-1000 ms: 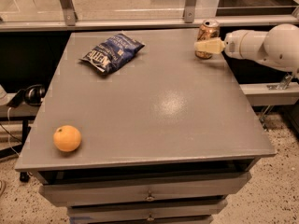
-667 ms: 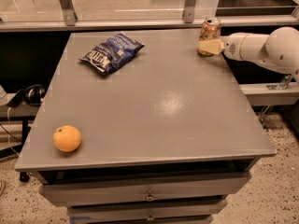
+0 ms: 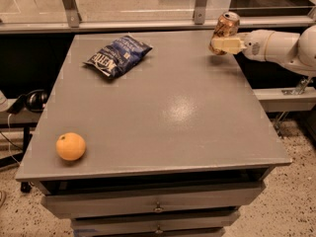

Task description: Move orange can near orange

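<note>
The orange can (image 3: 226, 25) is at the table's far right corner, tilted a little and slightly off the surface. My gripper (image 3: 225, 45) reaches in from the right on a white arm. Its cream fingers (image 3: 230, 44) are closed across the can's lower part. The orange (image 3: 70, 146) sits near the table's front left corner, far from the can. The can's base still shows below the fingers.
A dark blue chip bag (image 3: 117, 56) lies at the back left of the grey table (image 3: 168, 117). A metal rail (image 3: 148, 24) runs behind the table. Drawers (image 3: 158, 207) sit under the front edge. Black headphones (image 3: 29, 100) lie off the table's left side.
The gripper has closed around the can's lower part. The can has tilted and risen slightly at the far right corner. The orange and chip bag have not moved.
</note>
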`<state>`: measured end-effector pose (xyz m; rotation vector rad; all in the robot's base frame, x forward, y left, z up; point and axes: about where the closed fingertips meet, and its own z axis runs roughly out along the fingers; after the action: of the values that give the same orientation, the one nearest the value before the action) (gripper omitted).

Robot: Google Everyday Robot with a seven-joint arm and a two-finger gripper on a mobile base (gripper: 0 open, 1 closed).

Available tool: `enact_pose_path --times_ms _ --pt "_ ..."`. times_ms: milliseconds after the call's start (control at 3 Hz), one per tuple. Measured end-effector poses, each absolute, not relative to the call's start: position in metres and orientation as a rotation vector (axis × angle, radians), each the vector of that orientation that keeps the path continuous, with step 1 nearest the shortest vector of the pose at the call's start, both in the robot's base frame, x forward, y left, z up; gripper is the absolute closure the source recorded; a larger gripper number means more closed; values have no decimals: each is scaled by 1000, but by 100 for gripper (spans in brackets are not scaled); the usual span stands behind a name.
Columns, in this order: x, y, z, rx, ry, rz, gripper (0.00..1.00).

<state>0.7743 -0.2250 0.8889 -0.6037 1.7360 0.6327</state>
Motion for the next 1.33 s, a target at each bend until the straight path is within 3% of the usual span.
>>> enact_pose_path --times_ms 333,1333 --pt "727 -206 918 -766 1638 721 100" --pt "528 -91 950 -1521 1337 852 100"
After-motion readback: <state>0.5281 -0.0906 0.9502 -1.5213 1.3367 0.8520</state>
